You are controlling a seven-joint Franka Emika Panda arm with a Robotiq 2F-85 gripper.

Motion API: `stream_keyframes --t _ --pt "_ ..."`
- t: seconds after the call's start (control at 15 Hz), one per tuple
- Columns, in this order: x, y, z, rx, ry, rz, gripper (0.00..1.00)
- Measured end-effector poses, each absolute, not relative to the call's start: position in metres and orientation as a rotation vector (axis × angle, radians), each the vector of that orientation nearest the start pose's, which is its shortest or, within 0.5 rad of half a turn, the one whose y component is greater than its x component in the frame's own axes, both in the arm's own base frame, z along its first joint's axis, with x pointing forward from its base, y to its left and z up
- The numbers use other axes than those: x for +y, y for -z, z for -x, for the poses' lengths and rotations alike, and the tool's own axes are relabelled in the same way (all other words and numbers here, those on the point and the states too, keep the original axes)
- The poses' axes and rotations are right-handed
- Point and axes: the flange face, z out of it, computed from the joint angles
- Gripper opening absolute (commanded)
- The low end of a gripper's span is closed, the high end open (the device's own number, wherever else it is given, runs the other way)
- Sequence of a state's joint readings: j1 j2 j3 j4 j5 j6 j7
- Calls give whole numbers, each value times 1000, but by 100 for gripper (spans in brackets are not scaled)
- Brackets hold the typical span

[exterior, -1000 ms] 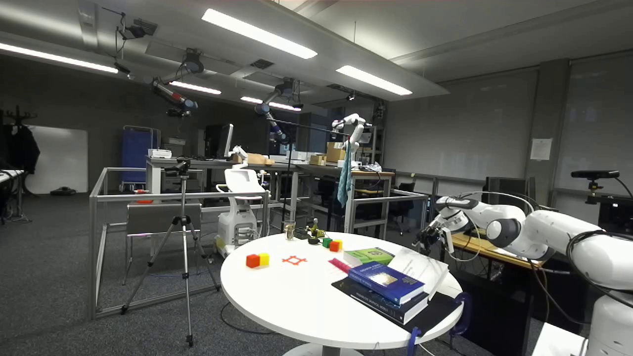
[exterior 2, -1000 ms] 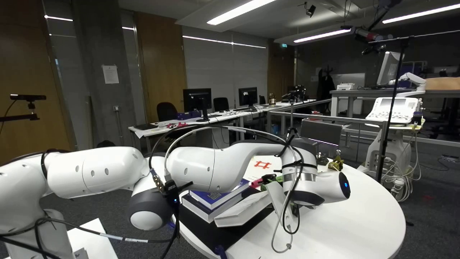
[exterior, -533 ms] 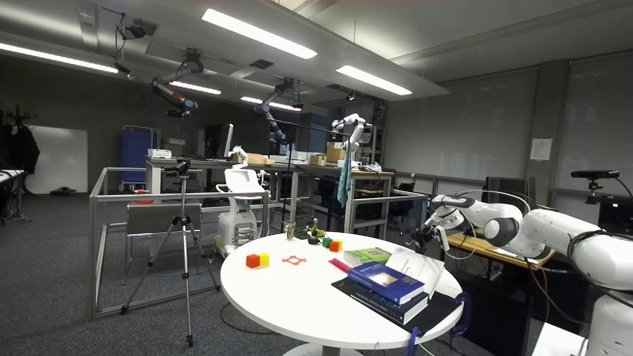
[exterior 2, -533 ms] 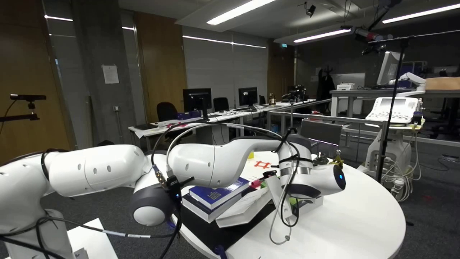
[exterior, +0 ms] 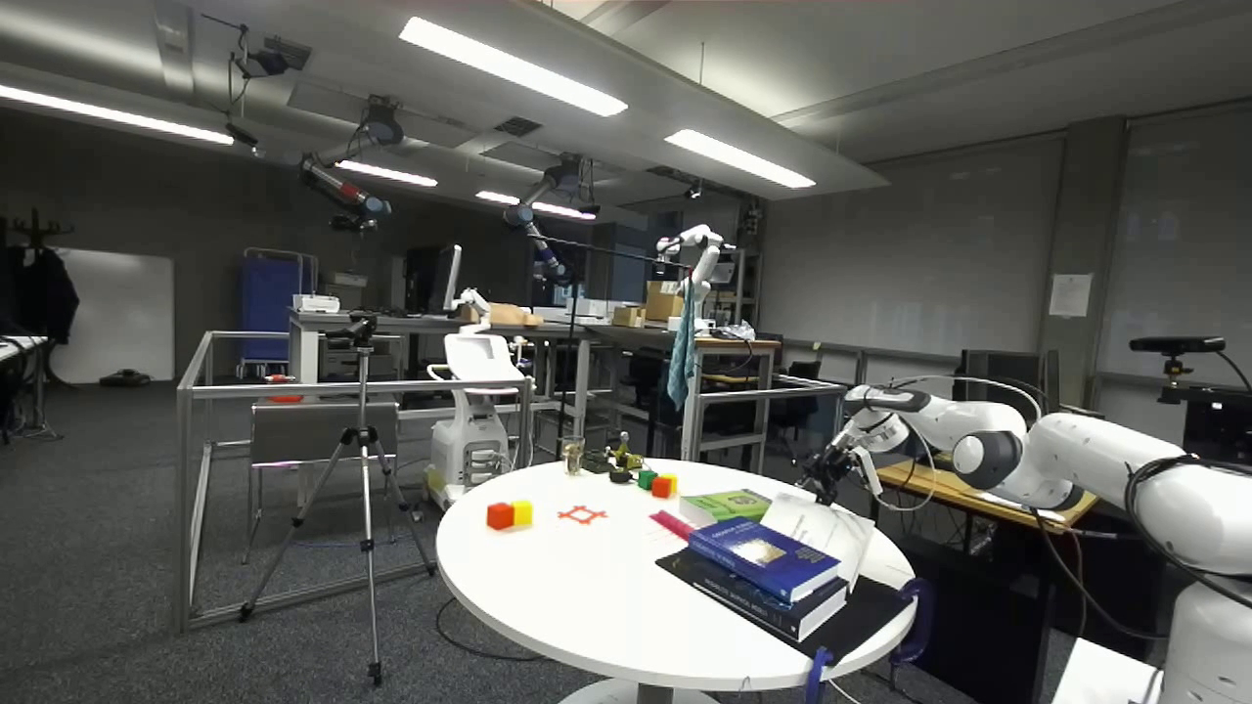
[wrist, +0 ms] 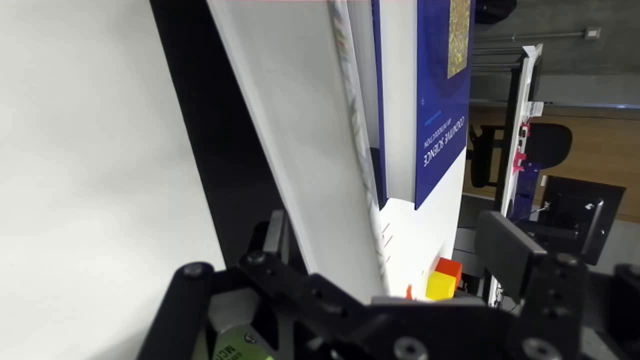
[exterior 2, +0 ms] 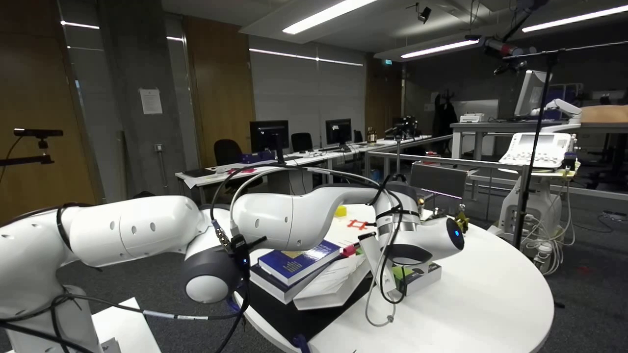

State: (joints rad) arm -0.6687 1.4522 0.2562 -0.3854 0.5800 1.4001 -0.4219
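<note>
Claw (wrist: 385,220) is wide open right now, hanging over the end of a thick white book (wrist: 300,140) — in the wrist view that end sits between the spread fingers (wrist: 502,245), though I honestly can't tell if either one is touching it. The book lies at least partly on a black mat (exterior: 871,618), near the edge of the round white desk (exterior: 567,587) closest to the robot base (exterior: 1213,645), where two blue clamps (exterior: 922,621) are fixed on the rim. Right beside it on the same mat, a blue Cognitive Science textbook (wrist: 442,92) is stacked on top of a darker hardback (exterior: 753,602). No idea if the white one is leaning on those two, the angles don't settle it. There's also a green book (exterior: 729,505) on the desk just past the white one's end, with a pink strip (exterior: 669,524) close to it. Over toward the left edge in an exterior view, a red cube (exterior: 500,516) and a yellow cube (exterior: 522,512) sit side by side, orange hash-shaped frame (exterior: 571,513) near them. By the far edge in that view: a glass (exterior: 572,458) with something in it, a little cluster of green, red and yellow blocks (exterior: 663,487), and a yellow-green thing (exterior: 627,458) — too small to make out properly.
</note>
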Motion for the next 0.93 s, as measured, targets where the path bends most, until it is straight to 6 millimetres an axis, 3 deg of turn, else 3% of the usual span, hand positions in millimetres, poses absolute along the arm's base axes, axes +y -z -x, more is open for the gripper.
stream_keyframes --t 0.2,0.93 --pt "-368 -178 -669 230 27 2247 100" --pt "-382 -226 -670 250 10 2399 100"
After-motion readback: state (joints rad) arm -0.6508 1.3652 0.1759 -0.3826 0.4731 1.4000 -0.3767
